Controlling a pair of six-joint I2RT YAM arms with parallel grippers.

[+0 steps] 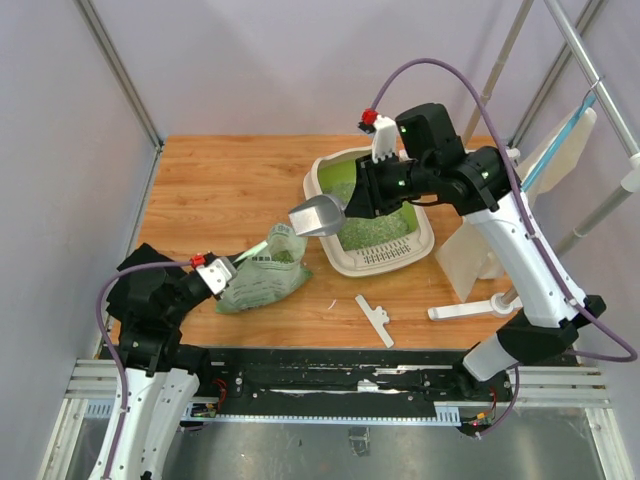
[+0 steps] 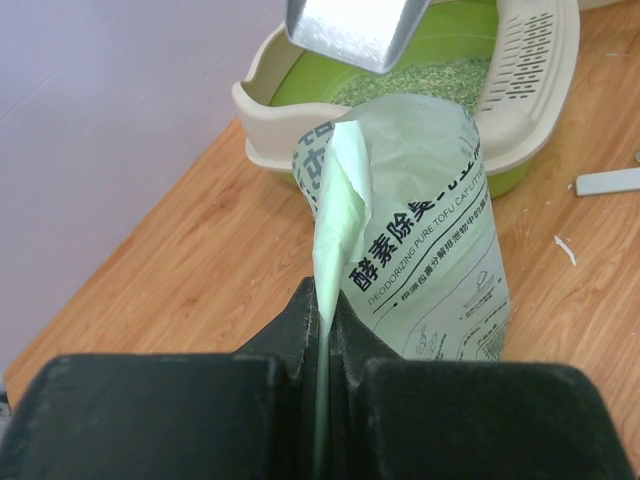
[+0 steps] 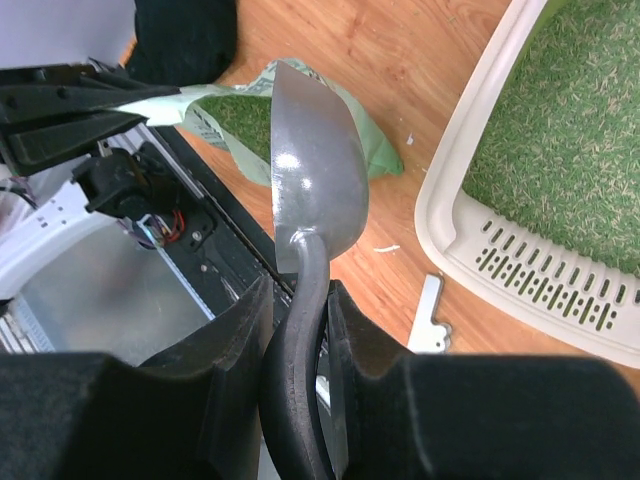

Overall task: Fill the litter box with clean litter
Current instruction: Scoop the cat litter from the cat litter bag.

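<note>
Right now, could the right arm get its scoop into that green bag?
Probably yes. The right gripper holds the scoop close by the mouth of the bag, which the left gripper pinches up by its edge, open toward it. Nothing lies between them.

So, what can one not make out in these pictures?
- Scoop contents: wrist views seem to show only its back; top view too small.
- Litter box middle: top view, under the right gripper.
- Bag bottom: left wrist view, behind the left gripper.
</note>
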